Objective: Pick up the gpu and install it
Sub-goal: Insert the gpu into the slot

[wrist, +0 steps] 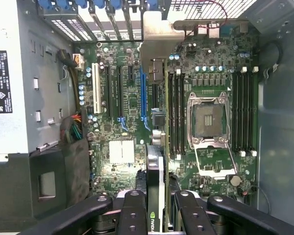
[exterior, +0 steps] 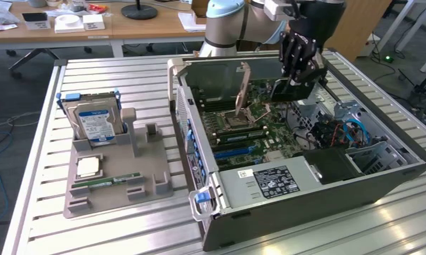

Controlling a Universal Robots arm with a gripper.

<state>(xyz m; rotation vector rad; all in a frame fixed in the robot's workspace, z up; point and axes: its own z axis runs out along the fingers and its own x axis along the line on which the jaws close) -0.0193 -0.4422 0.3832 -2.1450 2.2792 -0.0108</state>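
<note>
Tool (wrist: 159, 203) around thin, dark, edge-on gpu (wrist: 155, 164)

The gpu (wrist: 156, 169) bears a dull silvery metal bracket (wrist: 159, 36); the table (exterior: 113, 74) is ribbed, shiny metal.

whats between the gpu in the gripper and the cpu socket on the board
In the wrist view, a bank of black memory slots runs between the edge-on gpu and the cpu socket.
</note>
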